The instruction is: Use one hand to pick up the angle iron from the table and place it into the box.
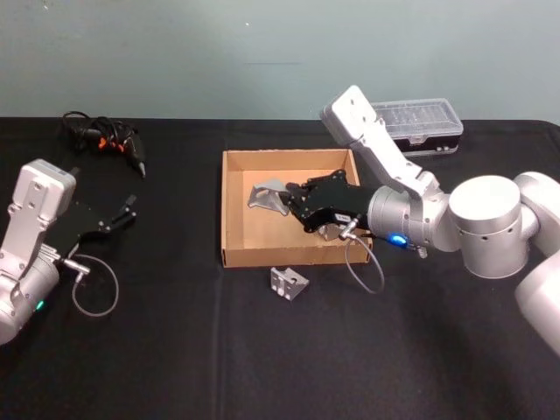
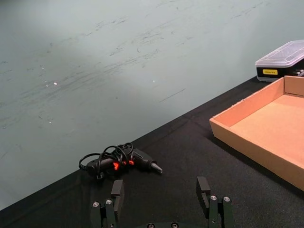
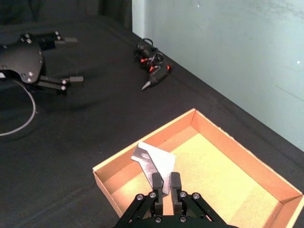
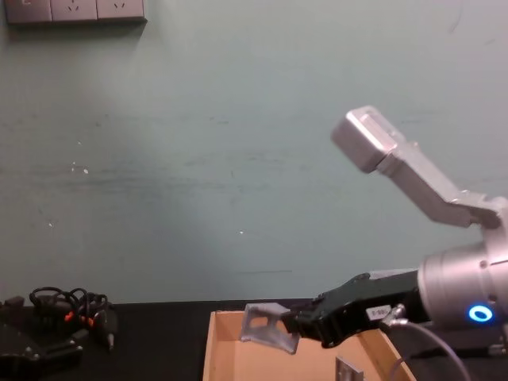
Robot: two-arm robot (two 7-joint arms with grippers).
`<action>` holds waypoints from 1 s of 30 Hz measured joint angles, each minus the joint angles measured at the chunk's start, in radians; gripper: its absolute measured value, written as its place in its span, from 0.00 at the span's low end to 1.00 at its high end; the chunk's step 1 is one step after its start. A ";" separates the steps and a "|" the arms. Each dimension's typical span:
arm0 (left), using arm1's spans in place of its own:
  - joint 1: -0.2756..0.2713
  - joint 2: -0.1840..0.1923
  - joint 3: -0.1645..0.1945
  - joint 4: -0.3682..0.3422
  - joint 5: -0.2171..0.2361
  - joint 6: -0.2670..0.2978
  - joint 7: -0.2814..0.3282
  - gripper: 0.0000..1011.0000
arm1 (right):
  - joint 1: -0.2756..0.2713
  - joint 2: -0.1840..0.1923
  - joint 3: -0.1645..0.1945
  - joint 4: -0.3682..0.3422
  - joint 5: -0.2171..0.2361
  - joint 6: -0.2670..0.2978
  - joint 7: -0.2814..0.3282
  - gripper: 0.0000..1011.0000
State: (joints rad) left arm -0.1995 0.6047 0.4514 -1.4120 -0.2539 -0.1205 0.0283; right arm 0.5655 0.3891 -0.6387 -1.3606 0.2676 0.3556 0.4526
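Right gripper (image 1: pixel 287 201): clamping one flange of an angle iron (image 1: pixel 265 197) and holding it in the air over the left half of the box (image 1: pixel 229 210).
Step in hand: judged to be the placing, with the piece hanging above the cardboard floor and clear of the walls in the chest view.
Doing it well: lowering straight down until the metal is nearly touching the floor, and only then opening the grip, should be keeping it from bouncing or tipping against a wall.
Second angle iron (image 1: pixel 289 282): lying on the table (image 1: pixel 175 350) just in front of the box, untouched.
Left gripper (image 1: pixel 122 214): resting parked at the table's left side, fingers (image 2: pixel 203 186) spread, holding nothing.
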 joint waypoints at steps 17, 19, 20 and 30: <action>0.000 0.000 0.000 0.000 0.000 0.000 0.000 0.99 | 0.031 -0.064 -0.027 0.109 -0.093 0.024 -0.018 0.11; 0.000 0.000 0.000 0.000 0.000 0.000 0.000 0.99 | 0.035 -0.068 -0.029 0.119 -0.103 0.026 -0.018 0.11; 0.000 0.000 0.000 0.000 0.000 0.000 0.000 0.99 | 0.036 -0.070 -0.029 0.123 -0.107 0.026 -0.017 0.11; 0.000 0.000 0.000 0.000 0.000 0.000 0.000 0.99 | 0.040 -0.086 -0.026 0.151 -0.138 0.028 -0.006 0.11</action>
State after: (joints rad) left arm -0.1996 0.6047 0.4514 -1.4120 -0.2539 -0.1205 0.0283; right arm 0.6052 0.3030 -0.6647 -1.2095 0.1298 0.3837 0.4464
